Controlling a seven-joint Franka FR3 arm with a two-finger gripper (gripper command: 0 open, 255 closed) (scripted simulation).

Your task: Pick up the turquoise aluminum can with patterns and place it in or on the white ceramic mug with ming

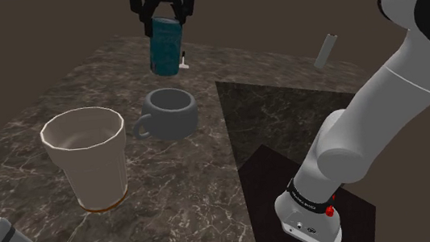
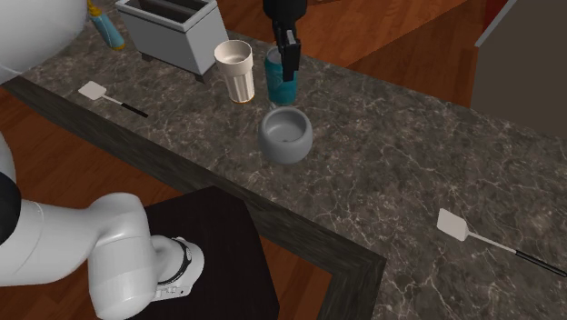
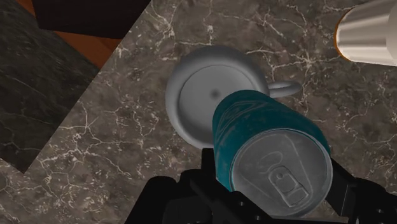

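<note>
Closest to the wrist camera is the silver pull-tab end of the turquoise patterned can (image 3: 267,146), seen end-on between the two black fingers. The gripper (image 3: 277,184) is closed on the can, one finger pressed against each side of it near that top end, so the jaws stand only as far apart as the can is wide.

Along the gripper's line of sight, the can's far end overlaps the rim of a grey mug (image 3: 203,95) standing upright on the dark veined stone counter (image 3: 114,127). The mug's handle points away from the can's near side. Its plain grey inner floor is visible.

From the shoulder view, the gripper (image 1: 164,16) holds the can (image 1: 166,46) roughly upright with a slight tilt. It seems to hang clear of the counter, above and just beyond the mug (image 1: 170,111).

A taller pale cup (image 1: 87,157) with a brownish base stands to that view's left of the mug, apart from it, its pale inside showing.

From the second exterior view, the can (image 2: 278,82) sits just beside this cup (image 2: 233,71), beyond the mug (image 2: 285,134).
</note>
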